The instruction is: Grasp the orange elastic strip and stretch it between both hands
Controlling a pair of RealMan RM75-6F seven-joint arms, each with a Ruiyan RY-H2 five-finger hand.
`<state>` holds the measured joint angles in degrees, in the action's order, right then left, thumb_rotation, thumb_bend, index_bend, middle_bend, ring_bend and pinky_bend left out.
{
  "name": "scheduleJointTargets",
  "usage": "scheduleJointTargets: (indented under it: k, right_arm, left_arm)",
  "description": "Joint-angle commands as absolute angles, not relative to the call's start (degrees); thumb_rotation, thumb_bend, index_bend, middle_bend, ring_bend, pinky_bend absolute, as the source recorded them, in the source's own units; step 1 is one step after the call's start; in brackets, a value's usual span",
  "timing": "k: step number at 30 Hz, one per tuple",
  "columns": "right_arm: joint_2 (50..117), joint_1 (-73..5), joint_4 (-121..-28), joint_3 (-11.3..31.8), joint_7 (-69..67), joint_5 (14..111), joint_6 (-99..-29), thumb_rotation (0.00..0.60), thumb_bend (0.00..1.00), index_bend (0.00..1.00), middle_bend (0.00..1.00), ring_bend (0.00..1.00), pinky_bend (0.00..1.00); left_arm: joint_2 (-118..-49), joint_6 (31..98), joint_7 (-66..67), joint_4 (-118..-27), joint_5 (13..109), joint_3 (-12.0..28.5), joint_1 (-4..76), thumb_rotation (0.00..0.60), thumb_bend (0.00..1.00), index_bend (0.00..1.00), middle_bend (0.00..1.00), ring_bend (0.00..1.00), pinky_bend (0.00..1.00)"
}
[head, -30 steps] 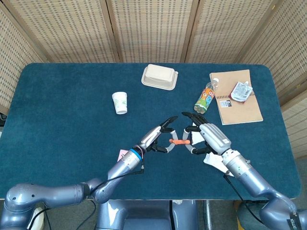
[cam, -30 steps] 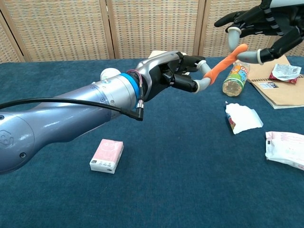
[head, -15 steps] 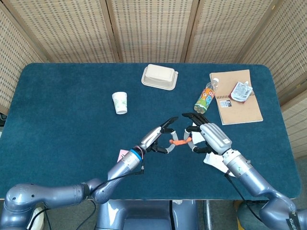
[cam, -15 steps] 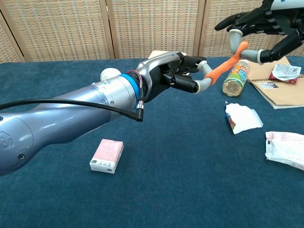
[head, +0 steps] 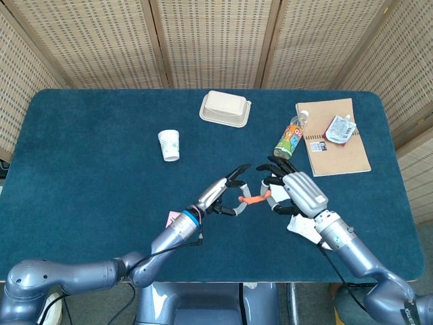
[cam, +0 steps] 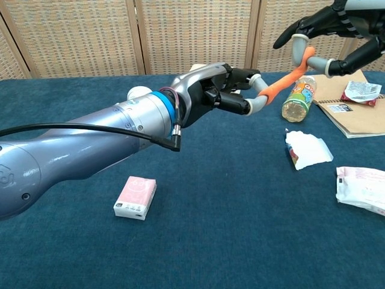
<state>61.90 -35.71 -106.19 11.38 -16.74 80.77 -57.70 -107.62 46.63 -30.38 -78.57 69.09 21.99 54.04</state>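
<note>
Both ends pinched: left hand (cam: 225, 90) and right hand (cam: 328, 30) hold the strip (cam: 286, 75), still bent; stretch remains.

From the head view we look steeply down on the whole blue table (head: 88, 128), facing the wicker screen (head: 210, 40) behind it. From the chest view we sit low and near, looking across the table (cam: 228, 229) toward that screen (cam: 198, 30). We share the table's middle and right side between both
</note>
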Motion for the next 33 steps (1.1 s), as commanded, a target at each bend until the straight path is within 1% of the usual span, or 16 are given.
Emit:
scheduleJointTargets:
  k: [1,12,18,24,30,31,33]
  right_arm:
    - [62.4,-35.5,-105.8,11.2,-15.8,81.1,-58.4,0.600,0.69,0.72,0.29,0.00,0.00]
    - [63.5,-34.7,-102.5,10.7,-9.3,82.8,-61.8,0.600,0.70,0.74,0.31,0.00,0.00]
    - [63.9,-34.1,-99.8,9.8,-5.0,85.7,-64.1,0.600,0.70,0.75,0.32,0.00,0.00]
    - [65.5,-33.4,-95.5,8.8,2.2,89.9,-67.6,0.600,0.70,0.75,0.32,0.00,0.00]
    - [66.5,-33.0,-91.1,7.7,9.9,93.9,-70.3,0.600,0.70,0.76,0.33,0.01,0.00]
    - [66.6,-32.9,-90.7,7.6,10.6,94.3,-70.6,0.600,0.70,0.76,0.33,0.01,0.00]
    - [66.8,-32.5,-89.4,7.1,12.5,95.0,-71.1,0.600,0.70,0.76,0.33,0.02,0.04]
  left_arm:
    - [-107.5,46.6,-30.4,-78.6,69.1,22.0,54.0,0.600,0.48,0.70,0.00,0.00,0.00]
    - [-106.5,47.4,-29.0,-78.0,69.2,21.8,53.6,0.600,0.50,0.71,0.00,0.00,0.00]
    - [-105.4,48.3,-28.5,-77.2,69.5,21.7,53.0,0.600,0.50,0.71,0.00,0.00,0.00]
    - [-102.3,48.9,-28.8,-77.3,70.0,21.6,51.6,0.600,0.50,0.71,0.00,0.00,0.00]
    - [-98.2,50.3,-27.5,-76.7,71.9,20.4,49.9,0.600,0.50,0.71,0.00,0.00,0.00]
    - [-97.6,50.5,-27.4,-76.5,72.1,20.2,49.6,0.600,0.50,0.71,0.00,0.00,0.00]
    - [-95.6,51.1,-27.0,-75.9,72.7,19.6,48.7,0.600,0.50,0.71,0.00,0.00,0.00]
